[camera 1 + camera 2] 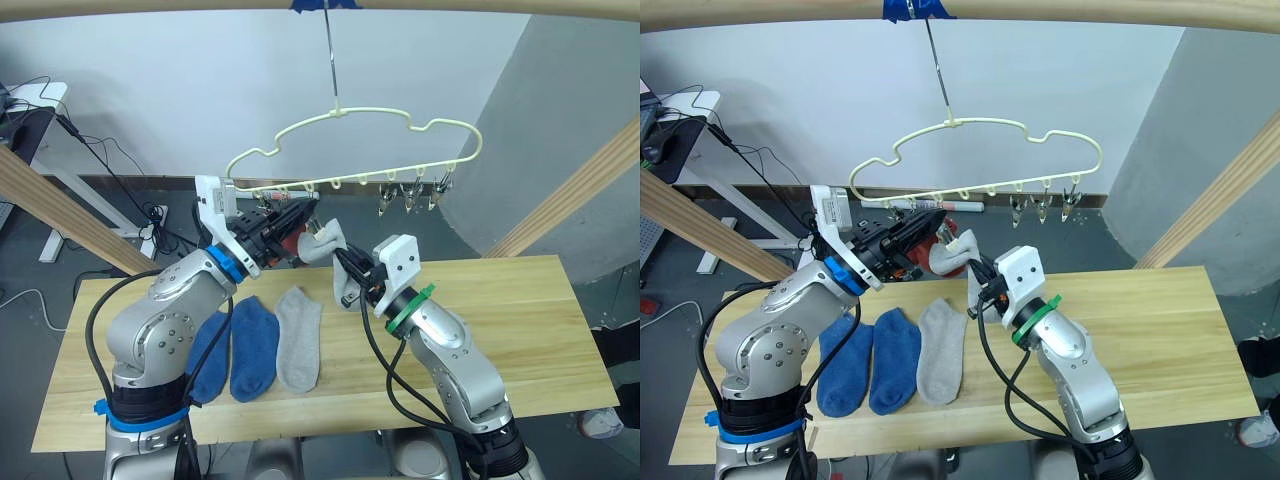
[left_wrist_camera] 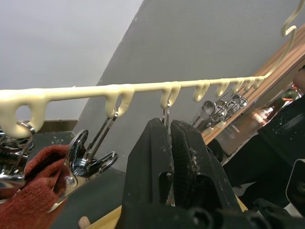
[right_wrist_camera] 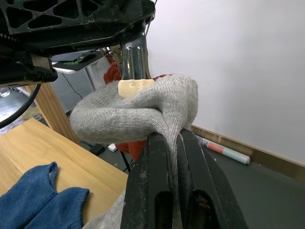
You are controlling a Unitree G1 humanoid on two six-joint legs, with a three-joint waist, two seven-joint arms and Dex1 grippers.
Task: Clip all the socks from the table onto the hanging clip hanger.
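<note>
Left eye view gives us the clip hanger [image 1: 350,150] hanging by its thin hook from the wooden pole [image 1: 320,8] overhead, well above the table [image 1: 520,330], and we place everything else against that hanger. Our left gripper [image 1: 300,222] is raised just under the left part of the hanger's clip row; in the left wrist view its two black fingers [image 2: 157,162] are pressed together around the wire stem of one metal clip [image 2: 165,114]. A rust red sock [image 2: 33,186] hangs from the neighbouring clips beside them. Our right gripper [image 1: 345,265] sits just below and to the right of the left one, its fingers closed tight on a light grey sock [image 3: 138,112], whose bunched upper end is lifted against the clip that the left gripper holds, touching the red sock behind it. Three clips [image 1: 410,198] toward the hanger's right end hang empty. Far below the hanger, on the left half of the table, two blue socks [image 1: 240,345] and a second grey sock [image 1: 298,338] lie flat side by side, touching one another.
</note>
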